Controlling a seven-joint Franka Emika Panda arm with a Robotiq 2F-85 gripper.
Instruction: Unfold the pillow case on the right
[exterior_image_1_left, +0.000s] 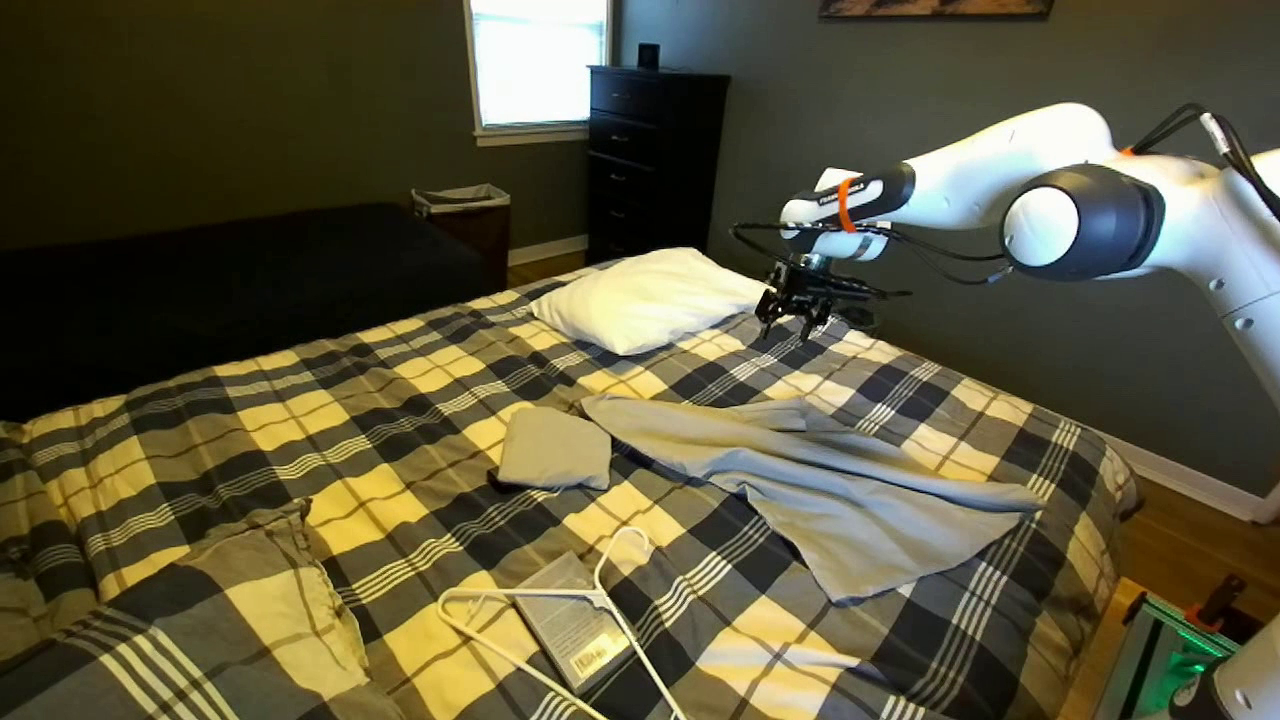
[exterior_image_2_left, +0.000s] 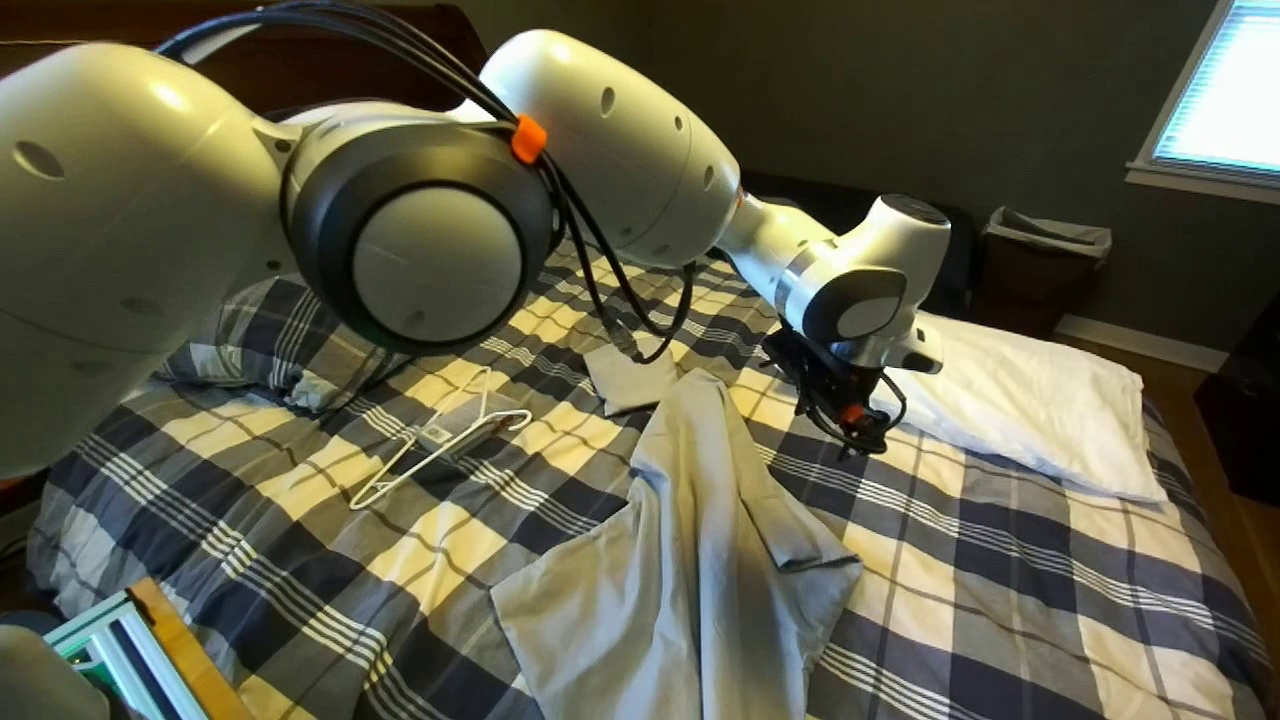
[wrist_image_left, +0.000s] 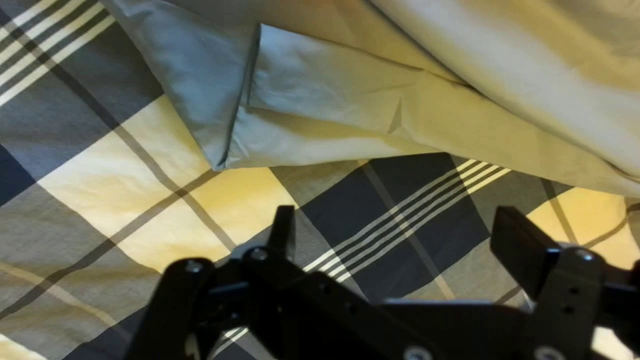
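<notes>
The pillow case, a large rumpled light grey-beige sheet, lies on the plaid bed in both exterior views. It is narrow near the small folded cloth and spreads wider toward the robot's side, with long folds. In the wrist view the pillow case fills the top, with a folded-over flap and a corner pointing down. My gripper is open and empty above the bed, between the pillow case and the white pillow. It also shows in an exterior view. In the wrist view its fingers are wide apart over plaid bedspread, not touching the pillow case.
A small folded grey cloth lies beside the pillow case's narrow end. A plump white pillow lies at the bed's far side. A white hanger rests over a grey package. A plaid pillow lies near the camera.
</notes>
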